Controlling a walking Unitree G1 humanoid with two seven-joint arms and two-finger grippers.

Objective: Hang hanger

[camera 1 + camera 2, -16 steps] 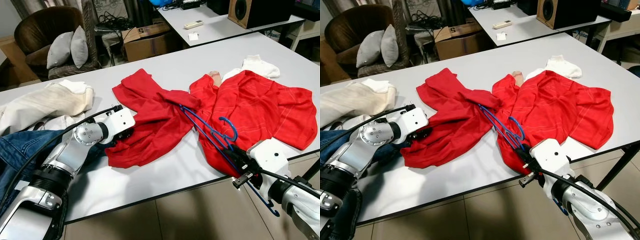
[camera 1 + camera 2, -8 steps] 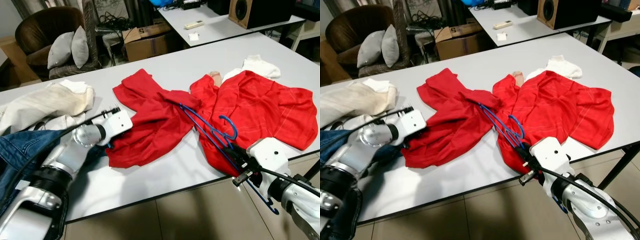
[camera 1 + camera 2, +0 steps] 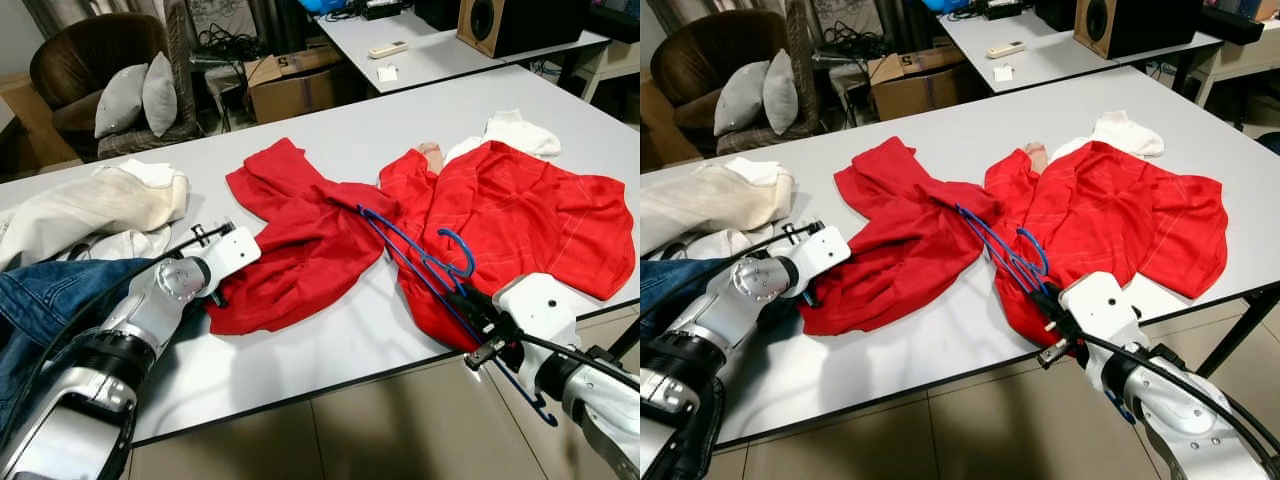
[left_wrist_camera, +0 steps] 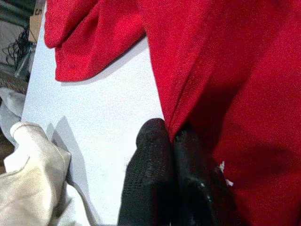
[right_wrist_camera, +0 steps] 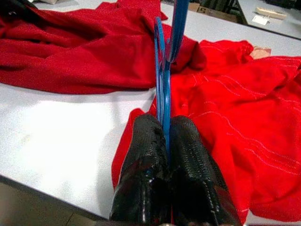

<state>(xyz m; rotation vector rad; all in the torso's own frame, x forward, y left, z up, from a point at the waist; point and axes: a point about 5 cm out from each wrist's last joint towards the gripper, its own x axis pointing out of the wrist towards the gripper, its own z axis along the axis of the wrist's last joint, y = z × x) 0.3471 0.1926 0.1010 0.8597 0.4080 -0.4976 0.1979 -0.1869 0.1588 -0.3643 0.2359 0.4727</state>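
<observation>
The blue hanger (image 3: pixel 420 262) lies slanted across the red clothes on the white table (image 3: pixel 330 345), its far end tucked into the folds of the dark red shirt (image 3: pixel 290 250) and its near end sticking out past the table's front edge. The right pincer (image 5: pixel 164 141) sits at that front edge with its two black fingers (image 5: pixel 143 155) pressed together on the hanger's thin blue bar, gripping it. Beneath and to the right of the hanger spreads a brighter red shirt (image 3: pixel 520 215), with a white cloth (image 3: pixel 520 132) at its far side.

Over on the left, the left pincer (image 4: pixel 170 141) is closed on the edge of the dark red shirt, its fingertips pinching a fold of the fabric just above the tabletop. Beside that arm are a cream garment (image 3: pixel 90 205) and blue jeans (image 3: pixel 45 300). Behind the table stand an armchair with grey cushions (image 3: pixel 135 95) and a cardboard box (image 3: pixel 295 85).
</observation>
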